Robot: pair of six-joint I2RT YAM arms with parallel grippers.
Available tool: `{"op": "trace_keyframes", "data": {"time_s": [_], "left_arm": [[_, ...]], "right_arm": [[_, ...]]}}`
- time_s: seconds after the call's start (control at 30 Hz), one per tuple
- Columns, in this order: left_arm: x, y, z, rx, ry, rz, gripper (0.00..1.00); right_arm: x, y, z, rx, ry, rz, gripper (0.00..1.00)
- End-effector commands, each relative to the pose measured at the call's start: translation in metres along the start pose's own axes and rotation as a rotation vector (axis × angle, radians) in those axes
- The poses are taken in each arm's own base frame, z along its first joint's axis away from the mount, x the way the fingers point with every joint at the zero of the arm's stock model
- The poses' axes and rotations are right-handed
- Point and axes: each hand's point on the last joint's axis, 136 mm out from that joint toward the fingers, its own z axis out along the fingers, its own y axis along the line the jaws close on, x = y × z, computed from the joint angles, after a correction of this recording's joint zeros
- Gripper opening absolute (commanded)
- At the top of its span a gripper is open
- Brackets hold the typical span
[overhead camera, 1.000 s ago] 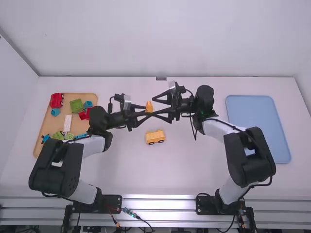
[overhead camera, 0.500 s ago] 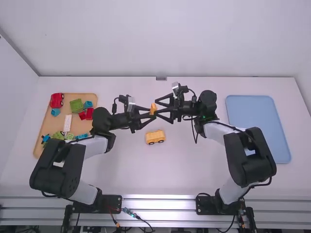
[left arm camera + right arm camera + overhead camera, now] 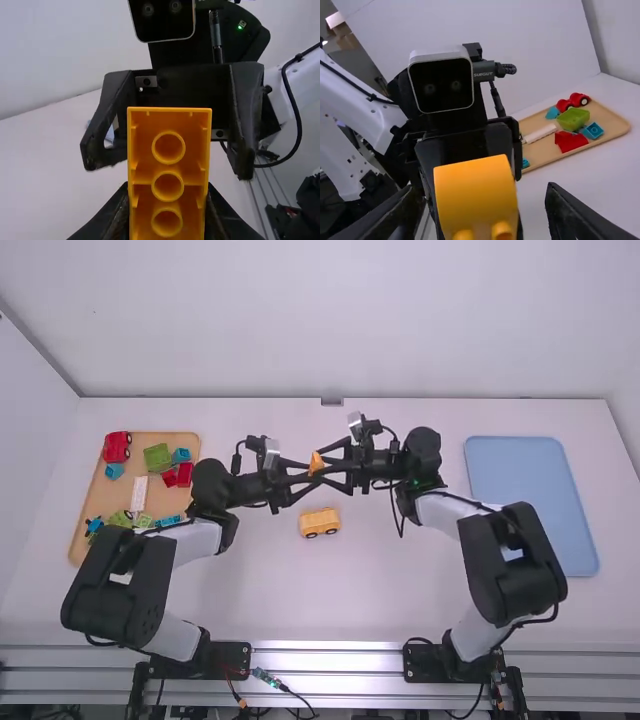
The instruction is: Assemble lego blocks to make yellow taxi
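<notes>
In the high view, the left gripper (image 3: 312,474) and the right gripper (image 3: 322,466) face each other above the middle of the table, an orange-yellow block (image 3: 316,463) between them. A yellow car piece with dark wheels (image 3: 320,523) rests on the table just nearer the camera. The left wrist view has the block's hollow underside with round tubes (image 3: 168,150), pinched by the left gripper (image 3: 167,212). Seen in the right wrist view, the right gripper (image 3: 485,202) stands open around the block (image 3: 476,192), its fingers clear of the sides.
At the left a tan tray (image 3: 168,442) holds a red car (image 3: 117,446), a green block (image 3: 157,457), a white piece (image 3: 139,494) and several other blue, red and green pieces. A blue tray (image 3: 530,490) lies at the right.
My left gripper has shifted slightly right with the block, which now leans more. My right gripper backed off a little, then came toward the block again. The car piece has stayed put.
</notes>
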Motion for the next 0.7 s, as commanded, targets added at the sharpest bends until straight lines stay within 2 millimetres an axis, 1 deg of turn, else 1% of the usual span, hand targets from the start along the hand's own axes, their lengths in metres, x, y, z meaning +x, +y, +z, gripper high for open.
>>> {"op": "trace_keyframes", "data": {"time_s": [0.0,0.13,0.3,0.37,0.4,0.43,0.57,0.67], "left_arm": [[-0.010,0.000,0.004,0.005,-0.015,0.047,0.02],[-0.014,-0.002,0.004,0.012,-0.028,0.059,0.02],[-0.015,-0.001,0.002,0.006,-0.031,0.062,0.02],[-0.015,-0.001,0.002,0.009,-0.030,0.062,0.02],[-0.014,-0.002,0.003,0.012,-0.028,0.059,0.02],[-0.012,-0.002,0.004,0.011,-0.023,0.051,0.02],[-0.005,0.003,0.002,0.001,-0.001,0.027,0.02],[-0.004,0.003,0.003,-0.002,0.002,0.024,0.02]], "right_arm": [[-0.006,0.011,0.002,-0.021,0.001,-0.040,0.66],[-0.005,0.009,0.000,-0.016,0.002,-0.048,0.66],[-0.004,0.011,0.000,-0.023,0.006,-0.055,0.59],[-0.004,0.011,0.000,-0.024,0.006,-0.057,0.59],[-0.004,0.011,0.000,-0.025,0.006,-0.060,0.59],[-0.005,0.011,0.000,-0.024,0.006,-0.059,0.56],[-0.003,0.013,0.000,-0.038,0.014,-0.074,0.54],[-0.003,0.013,0.000,-0.039,0.015,-0.075,0.52]]}}
